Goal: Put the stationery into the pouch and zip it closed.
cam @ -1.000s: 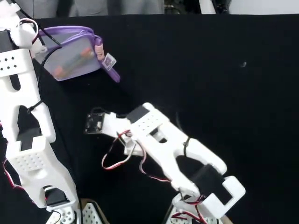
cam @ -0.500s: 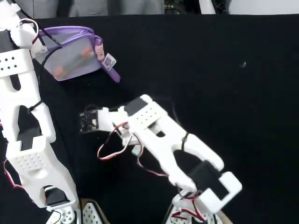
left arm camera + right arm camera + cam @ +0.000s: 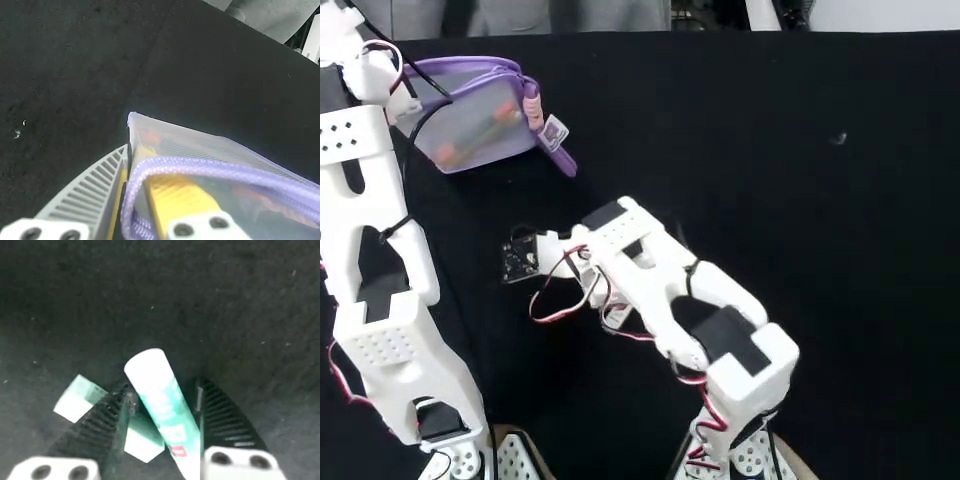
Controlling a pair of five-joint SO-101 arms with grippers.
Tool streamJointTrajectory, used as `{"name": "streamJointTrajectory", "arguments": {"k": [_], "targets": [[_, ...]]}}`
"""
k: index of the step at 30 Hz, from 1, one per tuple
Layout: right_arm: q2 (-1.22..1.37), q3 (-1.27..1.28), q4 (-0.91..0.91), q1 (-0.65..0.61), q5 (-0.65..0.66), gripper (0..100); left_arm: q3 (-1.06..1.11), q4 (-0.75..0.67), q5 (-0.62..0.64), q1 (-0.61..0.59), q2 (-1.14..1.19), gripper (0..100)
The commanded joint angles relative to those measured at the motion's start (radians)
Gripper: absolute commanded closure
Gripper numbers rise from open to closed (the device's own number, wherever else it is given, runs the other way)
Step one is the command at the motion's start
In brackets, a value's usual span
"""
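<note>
**High view.** The left arm [image 3: 365, 200] hides one end of the pouch [image 3: 470, 110], so the grip there cannot be verified. Orange and green contents [image 3: 480, 128] are blurred by the pouch wall and cannot be identified. The marking on the tag [image 3: 553, 131] at the pouch's other end is too small to tell.

**Left wrist view.** The pouch [image 3: 225, 165] is cut off by the picture's edge, so how far the zip is closed is undetermined. The yellow thing at the pouch wall is the left gripper's own finger.

**Right wrist view.** The tube [image 3: 160, 400] in the right gripper [image 3: 164, 387] is cut off at the edge. A white-green block [image 3: 77, 397] lies partly behind one finger [image 3: 100, 425].
</note>
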Motion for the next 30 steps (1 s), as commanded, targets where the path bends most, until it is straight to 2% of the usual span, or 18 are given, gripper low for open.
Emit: {"name": "streamJointTrajectory", "arguments": {"k": [1, 3, 5, 10, 14, 18, 30], "targets": [[0.033, -0.065, -0.012, 0.017, 0.009, 87.4, -0.027, -0.02, -0.006, -0.008, -0.006, 97], [0.036, -0.073, -0.011, 0.018, -0.006, 98.5, -0.027, -0.02, -0.005, -0.008, -0.006, 97], [0.018, -0.074, -0.014, 0.029, -0.043, 96.4, -0.027, -0.018, -0.003, -0.004, -0.006, 97], [-0.133, -0.058, -0.008, 0.078, -0.112, 98.7, -0.065, 0.046, -0.003, 0.067, -0.006, 97], [-0.351, -0.025, -0.014, 0.138, -0.196, 98.8, -0.193, 0.152, -0.002, 0.116, -0.006, 97], [-0.61, 0.025, -0.049, 0.199, -0.288, 98.8, -0.194, 0.157, 0.0, 0.16, -0.012, 97], [-1.25, 0.315, -0.468, 0.242, -0.585, 98.8, -0.139, 0.157, 0.002, 0.371, -0.066, 97]]}}
